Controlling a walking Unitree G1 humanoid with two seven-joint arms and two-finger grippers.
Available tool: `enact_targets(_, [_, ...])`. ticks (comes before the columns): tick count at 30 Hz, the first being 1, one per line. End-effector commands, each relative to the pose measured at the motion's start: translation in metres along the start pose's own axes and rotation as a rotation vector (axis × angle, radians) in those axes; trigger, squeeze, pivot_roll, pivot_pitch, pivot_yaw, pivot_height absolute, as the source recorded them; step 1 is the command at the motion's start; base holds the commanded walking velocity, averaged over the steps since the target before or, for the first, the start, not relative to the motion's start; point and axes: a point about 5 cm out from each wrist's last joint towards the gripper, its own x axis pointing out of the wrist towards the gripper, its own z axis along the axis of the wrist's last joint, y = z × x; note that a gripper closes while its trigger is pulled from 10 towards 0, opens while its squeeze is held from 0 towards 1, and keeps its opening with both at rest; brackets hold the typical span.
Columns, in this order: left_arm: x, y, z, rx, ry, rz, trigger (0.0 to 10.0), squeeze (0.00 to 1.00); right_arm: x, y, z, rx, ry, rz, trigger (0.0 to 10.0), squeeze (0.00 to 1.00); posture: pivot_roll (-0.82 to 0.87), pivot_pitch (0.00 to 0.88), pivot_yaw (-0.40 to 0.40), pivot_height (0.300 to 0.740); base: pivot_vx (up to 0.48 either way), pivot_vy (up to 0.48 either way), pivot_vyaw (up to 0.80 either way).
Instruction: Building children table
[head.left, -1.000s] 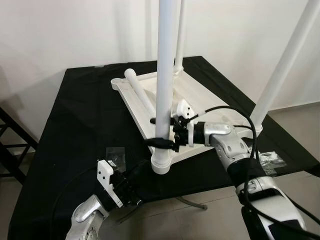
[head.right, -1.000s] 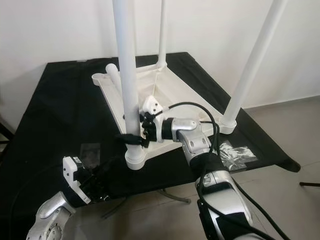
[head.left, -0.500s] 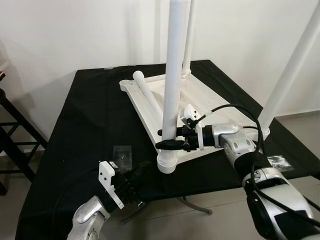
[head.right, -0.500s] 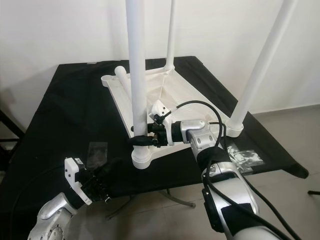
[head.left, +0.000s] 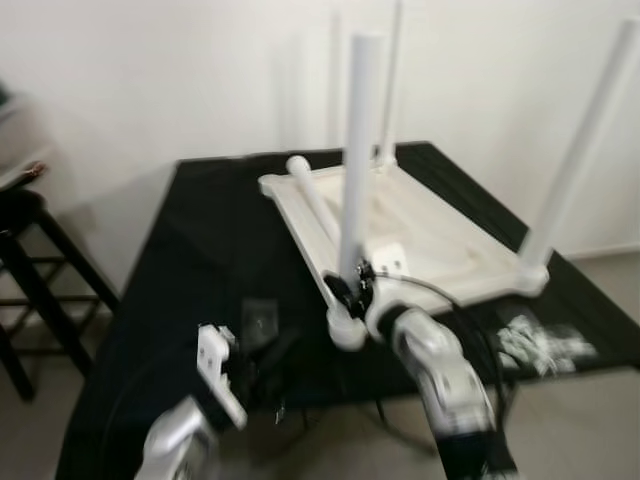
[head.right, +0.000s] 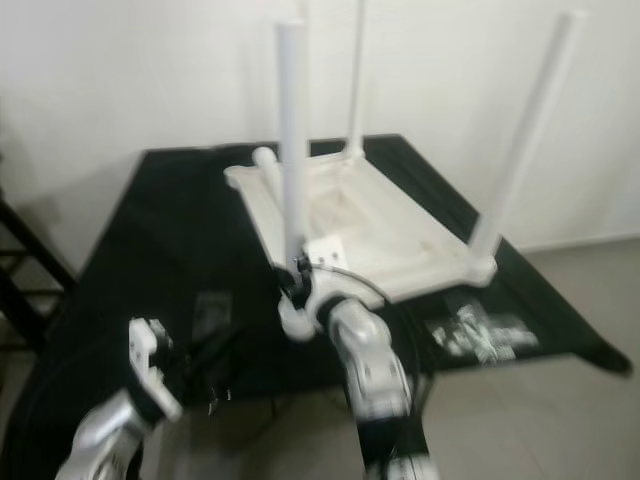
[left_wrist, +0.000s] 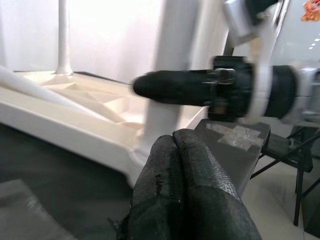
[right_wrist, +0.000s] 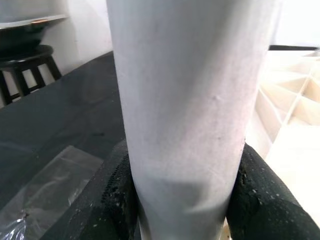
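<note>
Firmly between right gripper (right_wrist: 182, 200) fingers (right_wrist: 255, 200): table leg (right_wrist: 190, 100)

A white children's table (head.left: 420, 225) is lying upside down on a surface draped in black cloth (head.left: 215, 250), its ribbed underside facing up. Three white round legs are standing upright from its corners: the near leg (head.left: 357, 160), the right leg (head.left: 580, 150) and the far leg (head.left: 390, 85). A fourth leg (head.left: 315, 195) is lying loose along the tabletop's left edge, tilted against the rim. The near leg is sitting in a round corner socket (head.left: 347, 328) at the table's closest corner.
</note>
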Motion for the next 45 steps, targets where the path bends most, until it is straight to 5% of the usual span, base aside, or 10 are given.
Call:
enact_targets(1, [0.000, 0.003, 0.001, 0.003, 0.010, -0.008, 10.0, 0.00, -0.010, -0.017, -0.034, 0.017, 0.191, -0.078, 0.0, 0.00, 0.00, 0.000, 0.013, 0.740, 0.000, 0.000, 0.00])
enact_targets(6, [0.000, 0.003, 0.001, 0.002, 0.010, -0.008, 10.0, 0.00, -0.006, -0.031, -0.020, -0.015, 0.154, -0.120, 0.0, 0.00, 0.00, 0.000, 0.009, 0.740, 0.000, 0.000, 0.00])
enact_targets(7, [-0.001, 0.003, 0.001, 0.004, 0.008, -0.004, 10.0, 0.00, 0.000, -0.028, -0.017, 0.006, 0.153, -0.080, 10.0, 0.00, 0.00, 0.000, 0.008, 0.740, 0.000, 0.000, 0.00])
enact_targets(12, [-0.001, 0.003, 0.001, 0.002, 0.008, -0.005, 10.0, 0.00, 0.018, -0.011, 0.008, -0.014, 0.046, 0.077, 10.0, 0.29, 0.00, 0.000, 0.014, 0.740, 0.000, 0.000, 0.00])
enact_targets(13, [0.000, 0.002, 0.001, 0.000, 0.009, -0.007, 10.0, 0.00, 0.022, -0.005, 0.028, -0.029, -0.026, 0.136, 10.0, 1.00, 0.00, 0.000, 0.016, 0.740, 0.000, 0.000, 0.00])
enact_targets(16, [0.000, 0.002, 0.001, -0.003, 0.009, -0.009, 10.0, 0.00, 0.026, 0.001, 0.050, -0.059, -0.093, 0.285, 10.0, 0.95, 0.00, 0.000, 0.017, 0.740, 0.000, 0.000, 0.00])
enact_targets(17, [0.001, 0.002, 0.000, -0.003, 0.010, -0.010, 10.0, 0.00, 0.026, 0.004, 0.057, -0.113, -0.104, 0.387, 10.0, 0.00, 0.00, 0.000, 0.018, 0.740, 0.000, 0.000, 0.00])
enact_targets(34, [0.003, 0.002, -0.001, 0.001, 0.012, -0.008, 10.0, 0.00, 0.042, -0.005, 0.067, -0.271, 0.031, 0.847, 10.0, 0.00, 0.03, 0.000, 0.013, 0.740, 0.000, 0.000, 0.00])
enact_targets(35, [0.002, 0.002, -0.001, 0.002, 0.012, -0.007, 10.0, 0.00, 0.043, -0.005, 0.065, -0.269, 0.042, 0.850, 0.0, 0.00, 0.04, 0.000, 0.011, 0.740, 0.000, 0.000, 0.00])
enact_targets(45, [0.002, 0.002, -0.001, -0.002, 0.012, -0.009, 10.0, 0.00, 0.039, -0.019, 0.060, -0.258, 0.033, 0.812, 0.0, 0.00, 0.02, 0.000, 0.014, 0.740, 0.000, 0.000, 0.00])
